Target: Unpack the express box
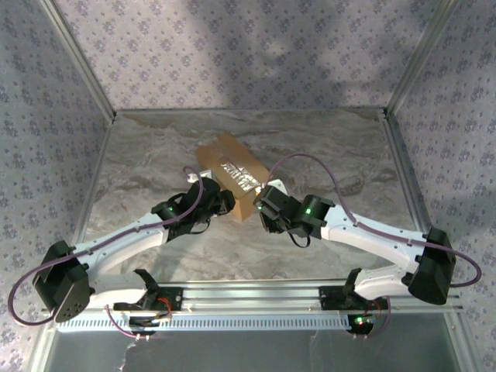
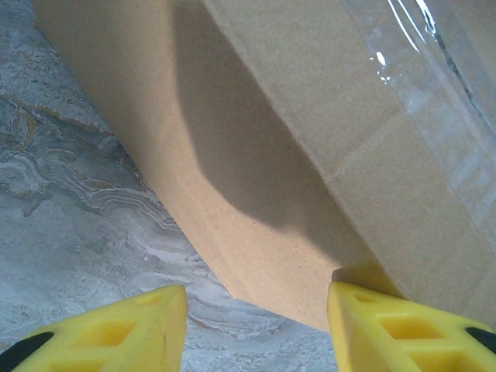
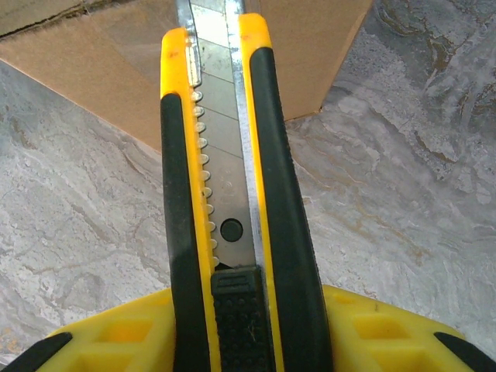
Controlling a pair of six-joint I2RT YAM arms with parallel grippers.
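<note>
box spot: the express box (image 1: 232, 180) sat mid-tabletop (image 1: 325, 147), turned at an angle, flaps closed and the tape (image 1: 242, 174) looking uncut from where I stood

left hand: the left hand (image 1: 218, 203) was at the box's near-left side, fingers partly spread with nothing clamped; one fingertip (image 2: 387, 325) looked to be right up against the top edge of the cardboard wall

right hand: the right hand (image 1: 267, 205) was closed around a yellow-and-black utility knife (image 3: 232, 232), blade out and pointing at the box's near-right corner

how it'd handle: my guess was light, with stiff but dentable walls. It'd probably skate on that smooth marble-look top if pushed from just one side. The tape was glossy, so slippery to pinch

where to hold: I'd have braced it on a plain side wall or low corner, away from the taped seam, so the blade had a clear run

not sure: couldn't tell if the blade tip was touching cardboard

count: one box, one knife, one shiny tape strip, two hands
</note>
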